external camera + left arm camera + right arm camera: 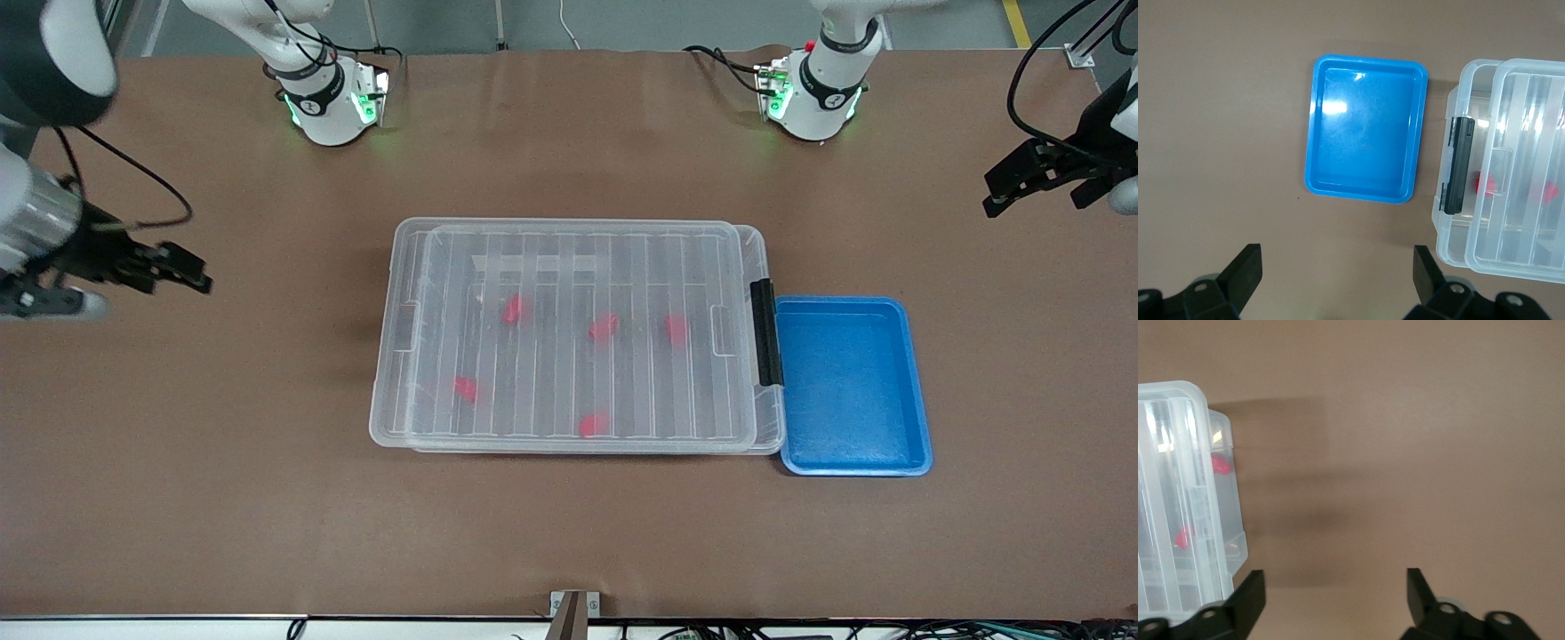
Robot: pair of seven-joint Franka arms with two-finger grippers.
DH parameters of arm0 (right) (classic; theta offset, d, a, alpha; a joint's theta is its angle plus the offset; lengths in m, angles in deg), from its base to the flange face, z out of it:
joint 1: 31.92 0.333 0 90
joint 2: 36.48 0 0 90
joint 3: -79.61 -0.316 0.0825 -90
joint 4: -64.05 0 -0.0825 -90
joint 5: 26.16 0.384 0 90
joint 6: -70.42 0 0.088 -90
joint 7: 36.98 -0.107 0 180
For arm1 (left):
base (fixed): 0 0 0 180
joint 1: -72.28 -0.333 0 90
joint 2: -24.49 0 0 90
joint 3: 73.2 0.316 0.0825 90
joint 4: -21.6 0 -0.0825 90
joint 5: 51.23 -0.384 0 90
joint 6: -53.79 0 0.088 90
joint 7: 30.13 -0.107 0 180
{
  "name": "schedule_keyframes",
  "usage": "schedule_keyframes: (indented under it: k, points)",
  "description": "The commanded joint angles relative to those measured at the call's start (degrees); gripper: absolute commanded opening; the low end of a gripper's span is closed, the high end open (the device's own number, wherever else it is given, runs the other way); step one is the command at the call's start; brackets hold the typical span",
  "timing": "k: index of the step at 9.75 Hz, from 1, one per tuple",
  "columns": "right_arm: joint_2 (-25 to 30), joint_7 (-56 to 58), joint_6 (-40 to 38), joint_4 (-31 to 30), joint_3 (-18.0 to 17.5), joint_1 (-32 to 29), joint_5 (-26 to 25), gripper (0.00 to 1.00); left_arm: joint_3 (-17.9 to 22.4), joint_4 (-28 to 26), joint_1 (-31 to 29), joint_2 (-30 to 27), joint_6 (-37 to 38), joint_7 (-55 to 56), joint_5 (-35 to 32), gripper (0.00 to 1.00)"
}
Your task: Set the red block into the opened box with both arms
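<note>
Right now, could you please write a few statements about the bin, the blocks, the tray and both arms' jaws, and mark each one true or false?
1. The ribbed lid lies on top of the clear box. True.
2. Five red blocks show inside the box. True.
3. The blue tray holds a red block. False: the tray holds nothing.
4. The tray sits beside the box's black latch. True.
5. The right gripper grips a red block. False: its jaws are open and hold nothing, over bare table toward the right arm's end.
6. The left gripper is shut on the lid. False: its jaws are open, over bare table toward the left arm's end.
</note>
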Motion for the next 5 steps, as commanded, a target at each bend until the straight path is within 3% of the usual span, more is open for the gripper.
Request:
schedule_keyframes:
  k: [1,3,5]
  points:
    - [1.22,-0.79,-8.66,7.48,6.15,1.60,-1.04,1.00,-0.21,-1.35,-0.02,0.45,0.31,0.37,0.05,1.00]
    - [1.30,-0.35,-16.25,12.53,6.44,1.26,-0.86,1.00,-0.21,-1.35,-0.11,0.36,0.31,0.37,0.14,1.00]
    - [0.95,-0.09,-15.66,12.28,6.44,1.09,-0.95,1.00,-0.21,-1.35,-0.11,0.36,0.31,0.37,0.14,1.00]
